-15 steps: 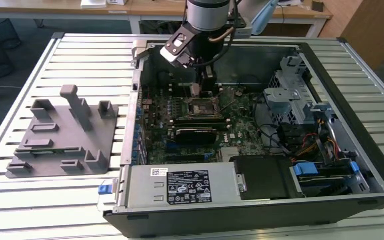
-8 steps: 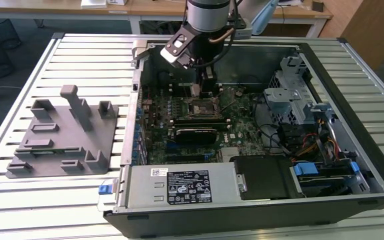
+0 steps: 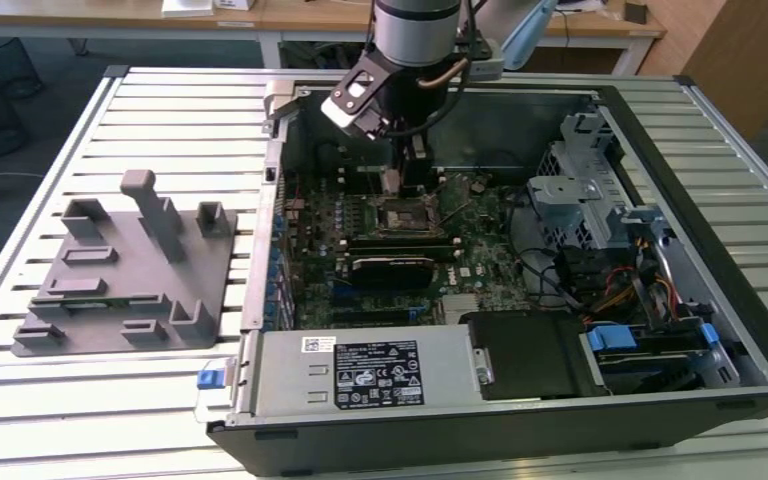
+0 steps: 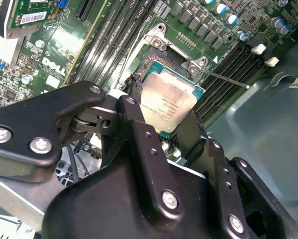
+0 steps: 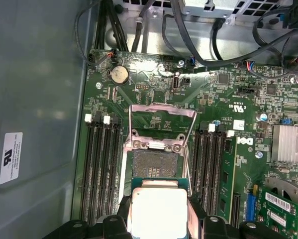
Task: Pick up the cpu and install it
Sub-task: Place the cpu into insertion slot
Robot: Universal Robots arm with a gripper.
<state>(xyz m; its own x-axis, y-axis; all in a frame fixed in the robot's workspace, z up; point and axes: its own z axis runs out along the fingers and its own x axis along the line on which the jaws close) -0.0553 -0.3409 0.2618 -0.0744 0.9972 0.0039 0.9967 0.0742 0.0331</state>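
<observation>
Inside the opened computer case (image 3: 744, 340), the gripper (image 5: 158, 215) holds the cpu (image 4: 169, 99) clamped between its fingertips, poised just short of the bare socket (image 5: 155, 163) ahead, whose load plate (image 5: 162, 110) stands raised, evidently to receive it.

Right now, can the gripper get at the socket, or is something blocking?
Probably yes: the gripper holds the cpu close over the socket, whose metal frame is flipped open; nothing shows between them.
</observation>
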